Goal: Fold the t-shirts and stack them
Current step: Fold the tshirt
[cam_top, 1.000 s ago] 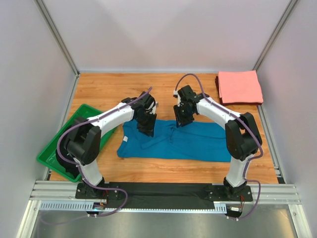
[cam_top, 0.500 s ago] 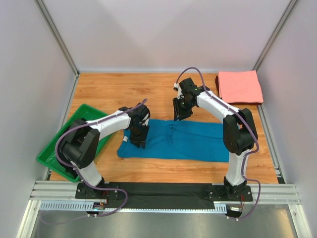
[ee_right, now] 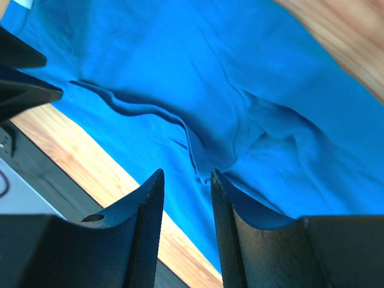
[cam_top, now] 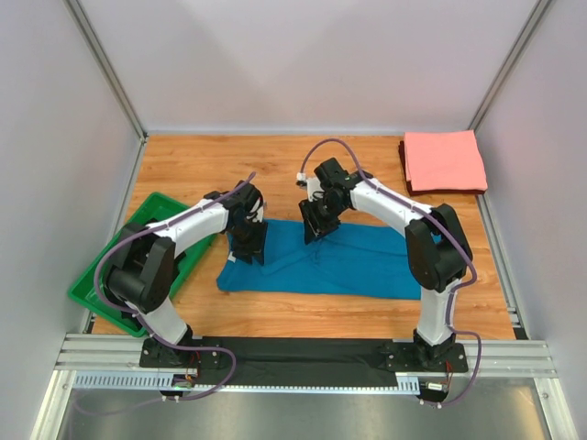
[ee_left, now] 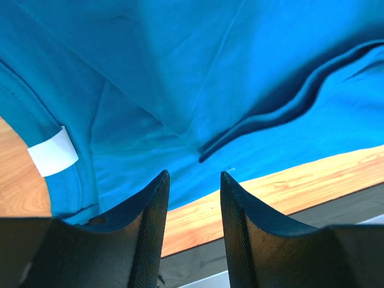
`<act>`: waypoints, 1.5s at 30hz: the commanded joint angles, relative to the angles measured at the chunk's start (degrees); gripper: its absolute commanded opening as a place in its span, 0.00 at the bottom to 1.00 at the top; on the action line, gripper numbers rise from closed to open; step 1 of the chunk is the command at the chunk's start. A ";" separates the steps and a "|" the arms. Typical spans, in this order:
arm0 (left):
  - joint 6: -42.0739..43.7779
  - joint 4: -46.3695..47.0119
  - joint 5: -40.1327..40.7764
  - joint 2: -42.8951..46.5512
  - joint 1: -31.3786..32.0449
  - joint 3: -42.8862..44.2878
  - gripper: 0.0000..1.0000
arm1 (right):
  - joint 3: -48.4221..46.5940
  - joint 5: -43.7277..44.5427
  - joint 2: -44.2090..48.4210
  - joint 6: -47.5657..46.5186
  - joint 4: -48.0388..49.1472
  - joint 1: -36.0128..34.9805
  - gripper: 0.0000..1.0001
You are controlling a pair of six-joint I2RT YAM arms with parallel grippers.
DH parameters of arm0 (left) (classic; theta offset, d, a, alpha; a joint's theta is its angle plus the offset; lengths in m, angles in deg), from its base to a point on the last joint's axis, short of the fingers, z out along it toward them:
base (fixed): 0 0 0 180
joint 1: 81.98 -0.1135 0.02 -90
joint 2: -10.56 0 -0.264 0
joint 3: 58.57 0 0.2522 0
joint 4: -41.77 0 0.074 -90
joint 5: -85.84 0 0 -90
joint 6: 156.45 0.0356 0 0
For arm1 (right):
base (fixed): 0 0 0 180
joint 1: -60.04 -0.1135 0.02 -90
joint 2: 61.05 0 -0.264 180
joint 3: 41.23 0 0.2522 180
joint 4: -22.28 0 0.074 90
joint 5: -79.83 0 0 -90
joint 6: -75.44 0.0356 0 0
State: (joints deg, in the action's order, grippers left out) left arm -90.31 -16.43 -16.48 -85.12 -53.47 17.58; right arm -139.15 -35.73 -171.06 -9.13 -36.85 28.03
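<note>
The left hand (ee_left: 193, 174) is open just a little, with a thin gap between its two fingers and nothing in that gap. It hangs over the left end of the teal-blue shirt (cam_top: 358, 261), close to the white neck label (ee_left: 53, 151). I cannot tell if it touches the cloth. The right hand (ee_right: 186, 174) is open a little too and holds nothing. It is over a wrinkle near the middle of the same shirt.

Half a second ago the right hand was over the cloth near the shirt's far edge. Now it is a bit farther left over the cloth. The left hand has slid a bit to the left.

The blue shirt lies flat in the middle of the counter (cam_top: 202, 165). Its long way runs left to right, and its neck points left toward the green tray (cam_top: 101, 284). The pink shirt (cam_top: 444, 160) sits folded in the far right corner, well apart.
</note>
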 commanded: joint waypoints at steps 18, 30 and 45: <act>7.51 4.98 -6.84 0.49 -0.65 -0.43 0.47 | -5.05 17.91 -4.51 -10.17 -3.59 -8.15 0.38; 12.69 4.90 -6.68 2.42 -0.91 -0.60 0.47 | -2.76 19.41 1.63 -9.56 -1.66 -8.86 0.00; 15.07 6.56 -14.05 1.81 -3.99 -0.25 0.47 | -1.79 18.00 4.99 -7.45 -1.57 -8.86 0.00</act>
State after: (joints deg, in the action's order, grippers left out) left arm -76.95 -12.19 -27.28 -84.85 -57.60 16.99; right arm -140.60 -17.59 -167.98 -17.24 -39.43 19.18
